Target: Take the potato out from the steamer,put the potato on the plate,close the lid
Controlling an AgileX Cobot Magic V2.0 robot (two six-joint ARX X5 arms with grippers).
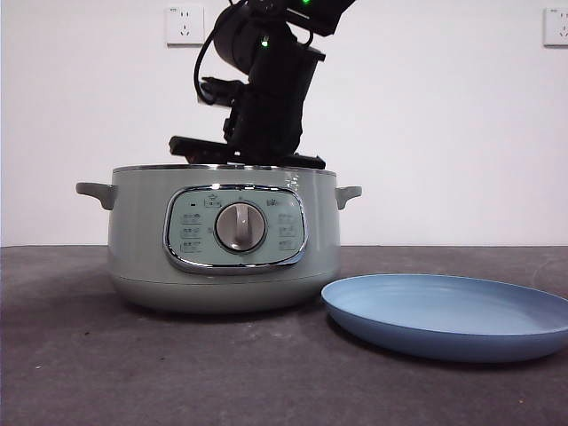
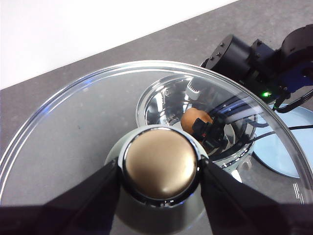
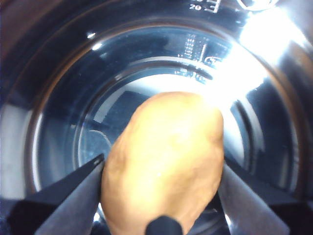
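Observation:
The potato point(image 3: 164, 166) is orange-brown and lies inside the steamer's shiny inner pot point(image 3: 58, 98). My right gripper point(image 3: 162, 169) is shut on it, one jaw against each side. In the front view the right arm point(image 1: 266, 98) reaches down from above into the sage-green steamer point(image 1: 222, 231), and the potato is hidden there. My left gripper point(image 2: 160, 169) is shut on the lid's knob point(image 2: 160, 164) and holds the glass lid point(image 2: 73, 127) up, off the pot. Through the glass I see the potato point(image 2: 195, 119) and the right gripper point(image 2: 208, 129). The light-blue plate point(image 1: 448, 315) lies right of the steamer.
The steamer has side handles point(image 1: 95, 192) and a silver dial point(image 1: 240, 227) facing the front camera. The dark grey table point(image 1: 71, 355) runs to a white wall with sockets point(image 1: 185, 24). The plate's edge point(image 2: 288, 147) shows under the lid's far rim.

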